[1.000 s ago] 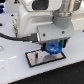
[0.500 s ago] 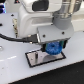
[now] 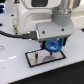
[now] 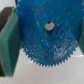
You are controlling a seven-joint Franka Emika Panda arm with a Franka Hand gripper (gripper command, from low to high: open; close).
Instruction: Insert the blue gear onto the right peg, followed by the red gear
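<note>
Blue gear (image 4: 47, 36), one, clamped in claw (image 3: 53, 46) above base plate (image 3: 35, 58).

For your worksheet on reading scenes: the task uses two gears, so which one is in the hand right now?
The blue gear, gripped between the hand's green fingers above the pale base plate. No red gear is visible in either view.

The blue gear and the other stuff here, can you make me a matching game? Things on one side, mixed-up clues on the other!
Things:
1. blue gear
2. base plate
3. gripper
4. table

Clues:
A. white, flat, under everything
B. pale rectangle with a dark rim
C. shut on something round
D. toothed, with a centre hole, held above the plate

Pairs: 1-D, 2-B, 3-C, 4-A
</note>
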